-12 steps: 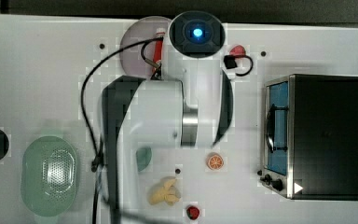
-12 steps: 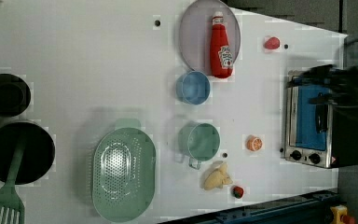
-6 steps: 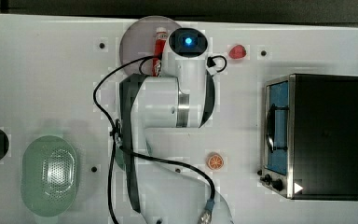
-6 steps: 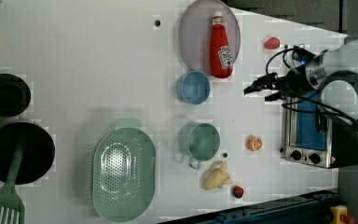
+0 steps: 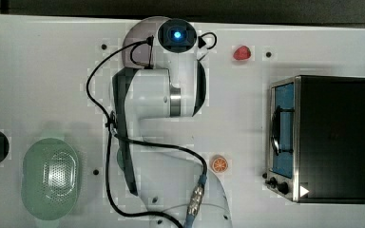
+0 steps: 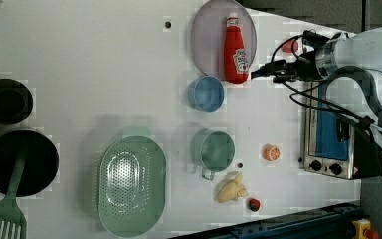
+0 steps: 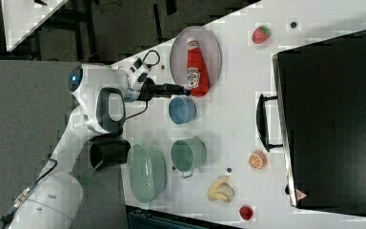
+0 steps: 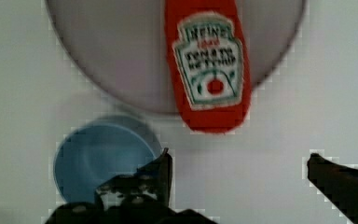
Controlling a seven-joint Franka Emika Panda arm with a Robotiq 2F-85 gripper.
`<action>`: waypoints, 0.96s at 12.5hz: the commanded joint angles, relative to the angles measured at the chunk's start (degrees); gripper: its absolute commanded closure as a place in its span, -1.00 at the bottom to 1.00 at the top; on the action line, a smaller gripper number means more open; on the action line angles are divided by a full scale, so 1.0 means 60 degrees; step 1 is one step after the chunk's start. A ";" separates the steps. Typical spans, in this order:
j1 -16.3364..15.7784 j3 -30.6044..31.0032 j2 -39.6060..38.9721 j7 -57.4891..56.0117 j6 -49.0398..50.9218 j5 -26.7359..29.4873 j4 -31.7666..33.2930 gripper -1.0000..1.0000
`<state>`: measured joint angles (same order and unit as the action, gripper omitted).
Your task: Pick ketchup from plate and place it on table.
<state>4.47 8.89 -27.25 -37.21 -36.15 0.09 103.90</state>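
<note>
The ketchup (image 6: pixel 236 50) is a slim red bottle with a label, lying flat on the mauve-grey plate (image 6: pixel 209 40). Its base end hangs just past the plate's rim. In the right view the ketchup (image 7: pixel 195 67) lies on the plate (image 7: pixel 212 50) with its white cap at the far end. My gripper (image 6: pixel 256 74) is open and empty, hovering over the white table (image 6: pixel 104 74) just off the bottle's base. The wrist view shows the ketchup (image 8: pixel 209 70) on the plate (image 8: pixel 121 56), beyond my spread gripper (image 8: pixel 240 161). In the top view my arm covers most of the plate (image 5: pixel 135 35).
A blue bowl (image 6: pixel 206 93) sits close to the plate and beside my gripper, seen too as the blue bowl (image 8: pixel 102 158). A teal mug (image 6: pixel 214 149), green colander (image 6: pixel 132 184), toaster oven (image 5: pixel 328 137), strawberry (image 5: pixel 241 52), orange slice (image 5: pixel 219 164) and banana (image 6: pixel 231 189) stand around.
My arm has swung from the toaster oven side toward the plate, bringing the gripper up to the bottle's base end. The gripper stayed open. The ketchup has not moved.
</note>
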 commanded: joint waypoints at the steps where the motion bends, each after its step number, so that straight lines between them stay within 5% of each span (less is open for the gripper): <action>1: -0.0078 -0.0057 -0.0793 -0.0545 -0.0677 -0.0032 -0.0453 -1.00; 12: -0.0150 -0.0050 -0.2719 -0.0547 -0.2719 -0.0744 -0.1237 -1.00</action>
<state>3.93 8.46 -43.98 -38.64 -50.64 -4.07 99.15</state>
